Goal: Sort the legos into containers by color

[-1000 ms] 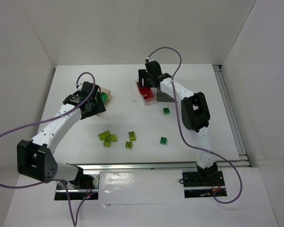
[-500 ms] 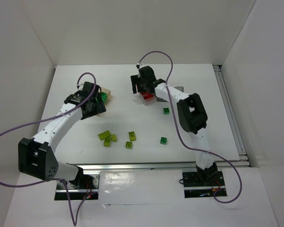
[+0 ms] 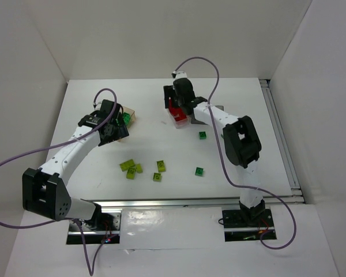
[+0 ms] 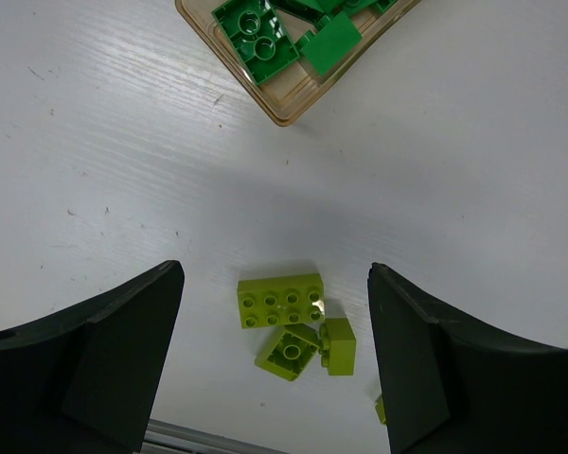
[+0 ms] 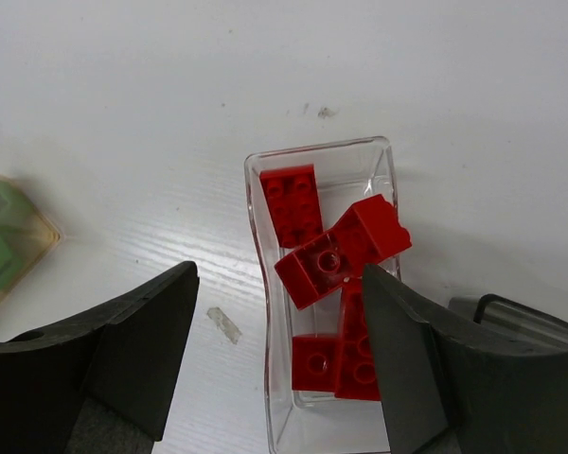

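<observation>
The right gripper has wobbled side to side above the clear box by the far edge. It is wide open and empty. The red bricks are inside the box. The left gripper has stayed still, also wide open. Red looks done. The lime bricks near the near edge and the loose green bricks still need sorting.

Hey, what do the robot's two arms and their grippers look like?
The left arm and right arm have white links with chunky black joint housings. A thin purple cable loops from each wrist to its base. The left gripper and right gripper have broad, matte black wedge-shaped fingers.
</observation>
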### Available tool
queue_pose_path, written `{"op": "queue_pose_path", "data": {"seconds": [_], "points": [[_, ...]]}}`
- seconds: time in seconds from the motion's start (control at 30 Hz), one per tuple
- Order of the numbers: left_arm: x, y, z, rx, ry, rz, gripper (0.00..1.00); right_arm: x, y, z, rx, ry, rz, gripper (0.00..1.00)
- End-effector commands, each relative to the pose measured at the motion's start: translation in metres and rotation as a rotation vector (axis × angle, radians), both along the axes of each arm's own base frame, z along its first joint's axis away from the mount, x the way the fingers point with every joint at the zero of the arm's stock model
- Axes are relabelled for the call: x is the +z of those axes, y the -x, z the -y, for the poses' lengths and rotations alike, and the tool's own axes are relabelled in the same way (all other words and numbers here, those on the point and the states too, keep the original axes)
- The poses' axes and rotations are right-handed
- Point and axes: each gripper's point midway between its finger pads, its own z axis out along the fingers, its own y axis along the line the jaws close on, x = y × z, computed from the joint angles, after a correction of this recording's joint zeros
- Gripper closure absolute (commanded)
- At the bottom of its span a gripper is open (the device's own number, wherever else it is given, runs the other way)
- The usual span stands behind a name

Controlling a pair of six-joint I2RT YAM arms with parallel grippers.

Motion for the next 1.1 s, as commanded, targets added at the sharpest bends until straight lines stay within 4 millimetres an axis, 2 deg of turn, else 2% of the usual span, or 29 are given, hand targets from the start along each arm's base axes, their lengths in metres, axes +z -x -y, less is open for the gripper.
{"op": "queue_pose_path", "data": {"seconds": [0.0, 0.07, 0.23, 0.27, 0.4, 0.43, 0.47, 0.5, 0.53, 0.57, 0.6, 0.7, 0.9, 1.07], "points": [[0.009, -0.006, -0.002, 0.004, -0.003, 0.022, 0.12, 0.048, -0.014, 0.011, -0.069, -0.065, 0.114, 0.23], [0.009, -0.006, -0.002, 0.004, -0.003, 0.022, 0.12, 0.034, -0.018, 0.017, -0.103, -0.063, 0.067, 0.21], [0.006, -0.005, -0.004, 0.009, -0.013, 0.015, 0.12, 0.024, -0.034, 0.022, -0.144, -0.080, 0.035, 0.09], [0.006, -0.005, -0.004, 0.009, -0.013, 0.015, 0.12, 0.013, -0.035, 0.027, -0.153, -0.066, 0.013, 0.07], [0.006, -0.005, -0.004, 0.009, -0.013, 0.015, 0.12, 0.006, -0.040, 0.020, -0.118, -0.095, -0.012, 0.07], [0.003, -0.005, -0.004, 0.009, -0.016, 0.006, 0.12, 0.013, -0.041, 0.017, -0.109, -0.104, -0.006, 0.07], [0.003, -0.005, -0.004, 0.009, -0.016, 0.006, 0.12, 0.002, -0.043, 0.016, -0.110, -0.097, -0.019, 0.07], [0.003, -0.005, -0.004, 0.009, -0.016, 0.006, 0.12, 0.004, -0.043, 0.014, -0.099, -0.102, -0.023, 0.07], [0.003, -0.005, -0.004, 0.009, -0.016, 0.006, 0.12, -0.003, -0.042, 0.012, -0.088, -0.101, -0.037, 0.07], [0.003, -0.005, -0.004, 0.009, -0.016, 0.006, 0.12, 0.002, -0.044, 0.011, -0.082, -0.099, -0.024, 0.07], [0.004, -0.005, -0.006, 0.013, -0.023, 0.008, 0.12, -0.004, -0.044, 0.011, -0.082, -0.093, -0.033, 0.07], [0.004, -0.005, -0.006, 0.013, -0.023, 0.008, 0.12, -0.006, -0.045, 0.008, -0.073, -0.096, -0.038, 0.07], [0.004, -0.005, -0.006, 0.013, -0.023, 0.008, 0.12, -0.017, -0.038, 0.001, -0.048, -0.091, -0.069, 0.07], [0.004, -0.005, -0.006, 0.013, -0.023, 0.008, 0.12, -0.012, -0.029, -0.011, -0.005, -0.098, -0.064, 0.10]]}}
